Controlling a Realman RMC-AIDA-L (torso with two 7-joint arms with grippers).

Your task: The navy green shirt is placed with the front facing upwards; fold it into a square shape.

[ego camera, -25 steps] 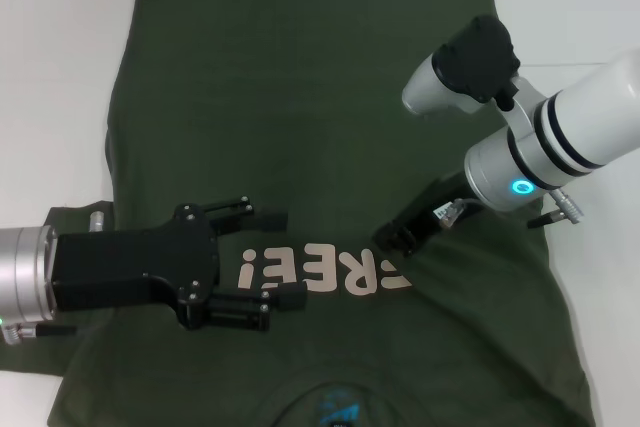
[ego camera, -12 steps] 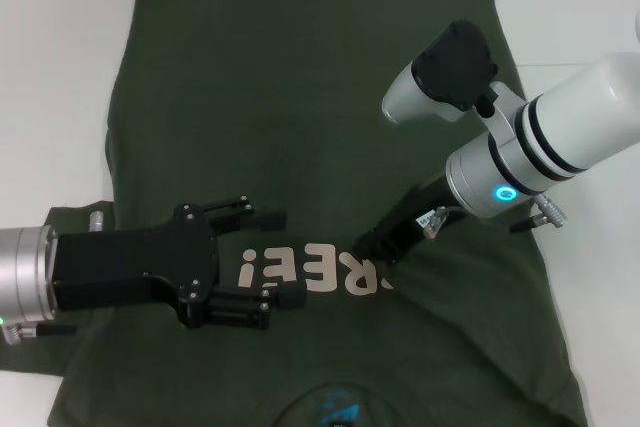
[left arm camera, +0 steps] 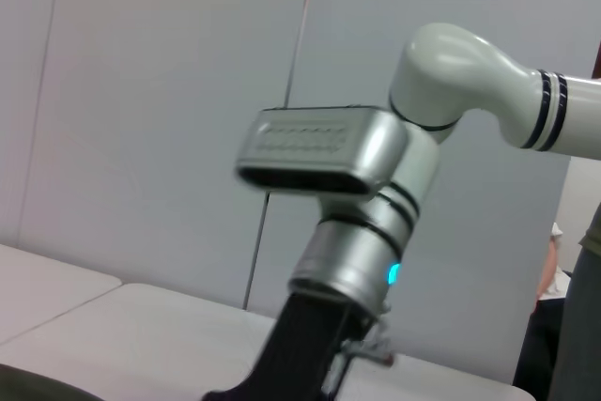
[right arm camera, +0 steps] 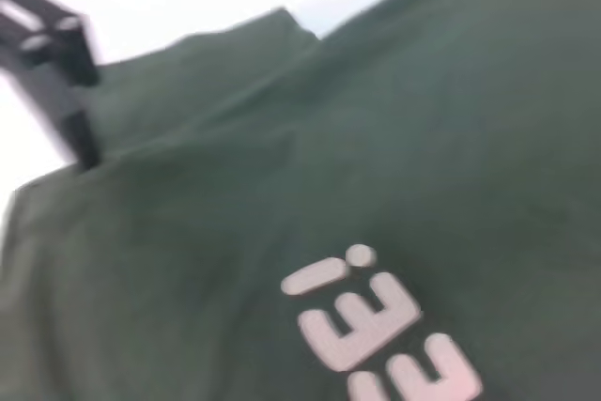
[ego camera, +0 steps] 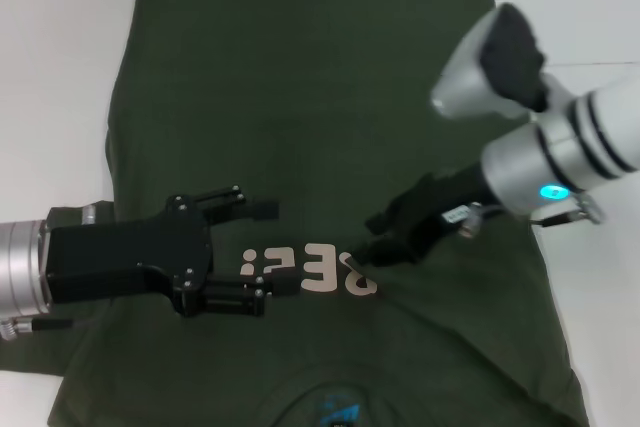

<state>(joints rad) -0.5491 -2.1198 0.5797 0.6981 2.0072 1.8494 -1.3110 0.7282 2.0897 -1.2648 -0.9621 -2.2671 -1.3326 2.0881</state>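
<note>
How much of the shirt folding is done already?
Only the start. The dark olive-green cloth T-shirt lies mostly flat, front up, with the right sleeve folded in over the chest. Right now the right gripper is opening and lifting off the cloth beside the cream letters, where it bunches and hides part of the word. The left gripper hovers open over the left of the chest. Folding the sides and the length into a square is all left.

I'm seeing the navy green shirt (ego camera: 300, 97) looking like matt, soft cloth with smooth cream lettering; the left gripper (ego camera: 262, 250) is showing matt black metal, the table (ego camera: 60, 67) smooth white.
</note>
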